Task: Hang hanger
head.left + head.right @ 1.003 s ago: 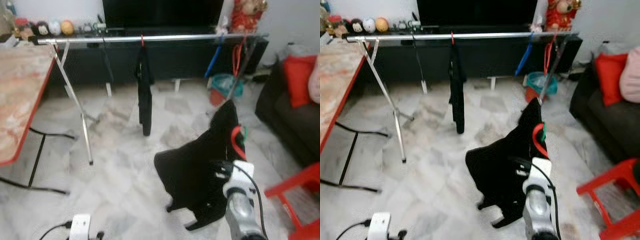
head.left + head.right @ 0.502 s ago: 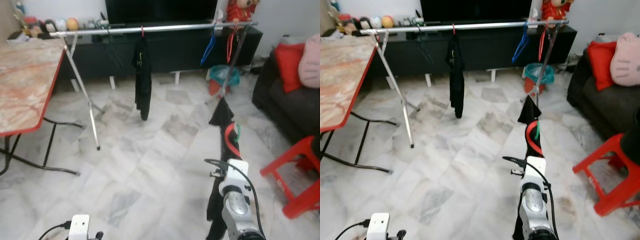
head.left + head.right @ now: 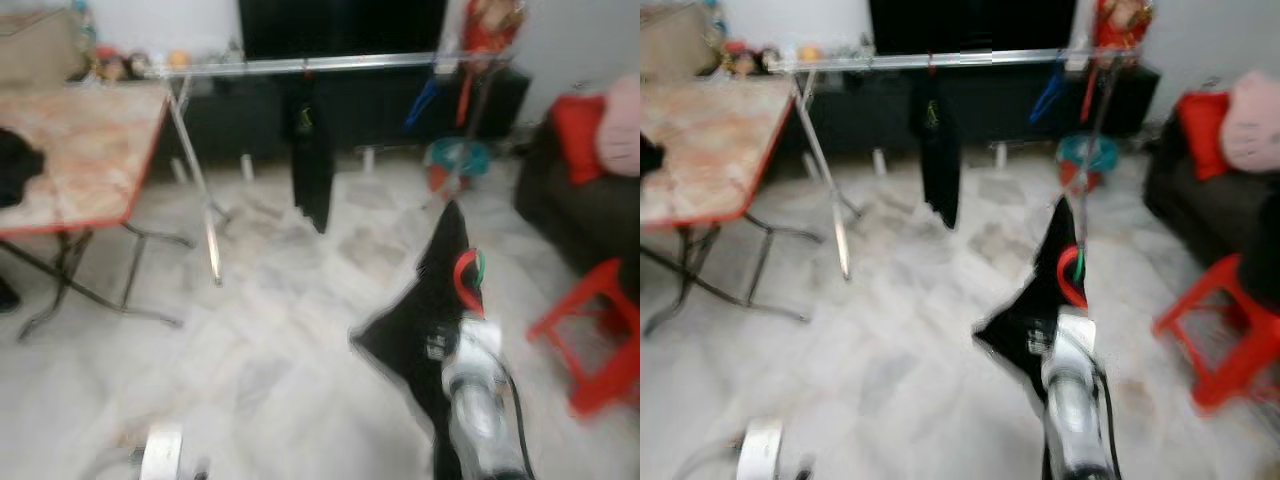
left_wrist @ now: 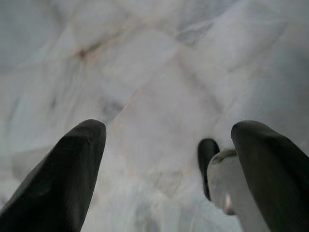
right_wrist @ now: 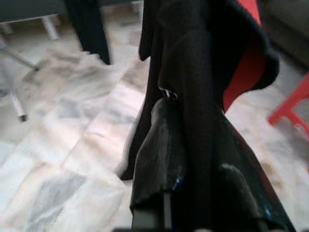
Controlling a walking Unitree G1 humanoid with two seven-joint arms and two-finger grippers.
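The right hand [image 5: 193, 159] is reaching forward at the lower right of the head views, its black fingers [image 5: 159, 145] pressing together on a black garment [image 3: 430, 300] that is hanging on a red hanger [image 3: 466, 282]. The garment is draping over the fingers and spreading out to the left of the silver arm [image 3: 480, 400], above the marble floor [image 3: 280, 340]; the hanger's red hook is showing at the garment's upper edge, just beyond the wrist. The head views are blurring, so finer detail of the grip cannot be told.

The left hand [image 4: 169, 159] is hanging low, its two dark fingers [image 4: 63, 179] standing spread apart and gripping nothing, pointing down at the pale floor tiles.

Beyond the garment, a silver clothes rail [image 3: 340, 64] is running across the far side of the room in front of a dark TV cabinet [image 3: 400, 100]. Another black garment [image 3: 312, 160] is hanging from the rail near its middle, and a blue hanger [image 3: 425, 100] and a red one [image 3: 466, 95] are hanging toward its right end. A red-edged marble tabletop [image 3: 80, 150] is standing at the left, a red stool [image 3: 590, 340] at the right, and a dark sofa with a red cushion [image 3: 578, 125] behind it.
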